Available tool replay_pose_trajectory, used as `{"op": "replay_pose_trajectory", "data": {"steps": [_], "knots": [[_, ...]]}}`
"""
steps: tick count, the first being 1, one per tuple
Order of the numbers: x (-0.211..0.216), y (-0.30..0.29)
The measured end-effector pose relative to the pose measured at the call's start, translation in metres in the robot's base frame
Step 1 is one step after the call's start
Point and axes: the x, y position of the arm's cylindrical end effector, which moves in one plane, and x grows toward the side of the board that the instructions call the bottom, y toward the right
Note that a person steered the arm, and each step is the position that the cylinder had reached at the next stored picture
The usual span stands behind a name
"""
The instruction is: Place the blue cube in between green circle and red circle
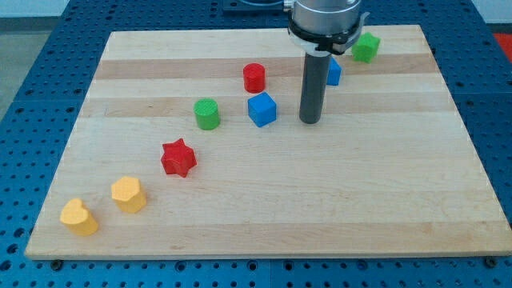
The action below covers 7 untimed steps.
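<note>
Wooden surface (264,216) lay on blue pegboard (48,56). My tip (310,121) stood right of blue cube (262,109), green circle (206,114) and red circle (254,77); no fingers on rod.

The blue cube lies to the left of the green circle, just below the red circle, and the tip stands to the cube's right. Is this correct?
Not quite. The camera view shows the blue cube to the right of the green circle, not its left. The rest holds: it lies just below the red circle, and my tip stands to the cube's right.
</note>
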Motion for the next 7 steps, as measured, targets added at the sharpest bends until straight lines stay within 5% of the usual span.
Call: {"op": "replay_pose_trajectory", "data": {"steps": [3, 4, 7], "knots": [[0.002, -0.057], [-0.029, -0.091], [-0.059, -0.018]]}}
